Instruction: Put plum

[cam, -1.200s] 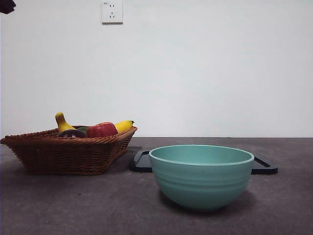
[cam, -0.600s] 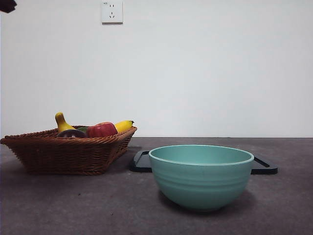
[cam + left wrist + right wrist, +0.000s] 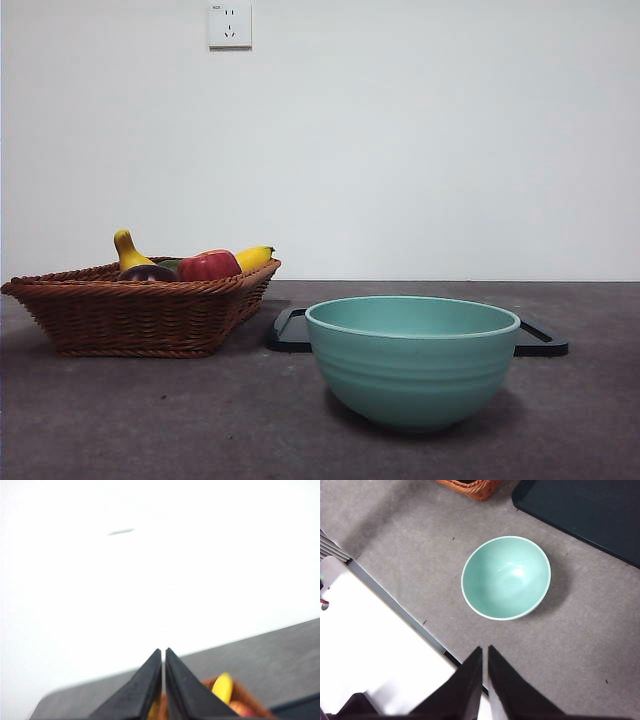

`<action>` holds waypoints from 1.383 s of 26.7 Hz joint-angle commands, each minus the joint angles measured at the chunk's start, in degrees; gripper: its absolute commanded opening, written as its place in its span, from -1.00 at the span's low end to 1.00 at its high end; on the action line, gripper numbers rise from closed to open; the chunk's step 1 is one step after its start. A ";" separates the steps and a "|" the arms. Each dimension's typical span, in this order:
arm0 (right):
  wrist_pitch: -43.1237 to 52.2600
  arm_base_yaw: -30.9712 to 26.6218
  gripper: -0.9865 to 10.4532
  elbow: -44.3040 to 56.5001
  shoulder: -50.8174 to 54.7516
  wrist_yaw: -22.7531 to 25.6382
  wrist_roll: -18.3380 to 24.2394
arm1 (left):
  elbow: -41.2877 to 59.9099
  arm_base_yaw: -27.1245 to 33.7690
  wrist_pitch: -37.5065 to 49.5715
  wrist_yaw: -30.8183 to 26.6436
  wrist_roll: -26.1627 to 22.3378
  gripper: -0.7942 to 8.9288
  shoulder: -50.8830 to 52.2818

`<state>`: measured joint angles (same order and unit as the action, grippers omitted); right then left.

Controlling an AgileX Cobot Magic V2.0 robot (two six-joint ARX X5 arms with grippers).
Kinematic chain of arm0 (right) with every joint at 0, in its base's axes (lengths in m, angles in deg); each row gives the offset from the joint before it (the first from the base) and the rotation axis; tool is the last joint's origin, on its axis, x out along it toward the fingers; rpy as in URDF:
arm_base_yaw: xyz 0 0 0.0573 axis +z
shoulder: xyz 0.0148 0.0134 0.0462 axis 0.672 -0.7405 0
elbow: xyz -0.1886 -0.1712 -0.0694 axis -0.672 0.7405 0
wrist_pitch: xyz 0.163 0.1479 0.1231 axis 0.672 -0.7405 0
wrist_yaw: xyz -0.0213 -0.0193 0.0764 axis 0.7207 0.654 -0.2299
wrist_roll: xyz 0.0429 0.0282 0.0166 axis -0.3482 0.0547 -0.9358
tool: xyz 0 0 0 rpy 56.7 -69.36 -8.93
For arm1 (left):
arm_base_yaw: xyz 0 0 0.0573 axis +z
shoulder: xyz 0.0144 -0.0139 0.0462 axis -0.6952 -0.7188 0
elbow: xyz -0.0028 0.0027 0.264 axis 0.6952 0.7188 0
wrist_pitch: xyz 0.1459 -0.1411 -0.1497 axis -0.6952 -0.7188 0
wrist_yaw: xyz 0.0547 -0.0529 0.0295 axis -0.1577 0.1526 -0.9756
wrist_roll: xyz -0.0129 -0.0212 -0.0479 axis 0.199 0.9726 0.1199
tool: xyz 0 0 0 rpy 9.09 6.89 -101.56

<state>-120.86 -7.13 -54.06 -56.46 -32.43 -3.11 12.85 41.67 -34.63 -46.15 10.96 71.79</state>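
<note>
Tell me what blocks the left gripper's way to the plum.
The plum lies low in the basket, its rim in front, the red fruit beside it. The left gripper, jaws shut, is higher than the basket but off to its side; nothing visible lies over the plum.

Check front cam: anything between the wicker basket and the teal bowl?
Mostly bare grey table. Behind the gap, the black tray's corner shows between brown wicker basket and teal ceramic bowl, front view.

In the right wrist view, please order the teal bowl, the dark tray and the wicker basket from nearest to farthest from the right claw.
1. Teal bowl, on the table just ahead of the right claw.
2. Dark tray, beyond the bowl to one side.
3. Wicker basket, only a corner visible, about as far; too close to call.
</note>
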 commanded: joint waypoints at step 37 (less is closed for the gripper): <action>0.50 0.35 -0.81 -1.03 -0.24 0.00 0.50 | 25.51 3.91 -13.22 -2.36 5.44 -0.82 17.20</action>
<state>-120.84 -7.13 -54.06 -56.46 -32.45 -3.11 37.15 45.48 -47.39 -48.29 16.05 88.91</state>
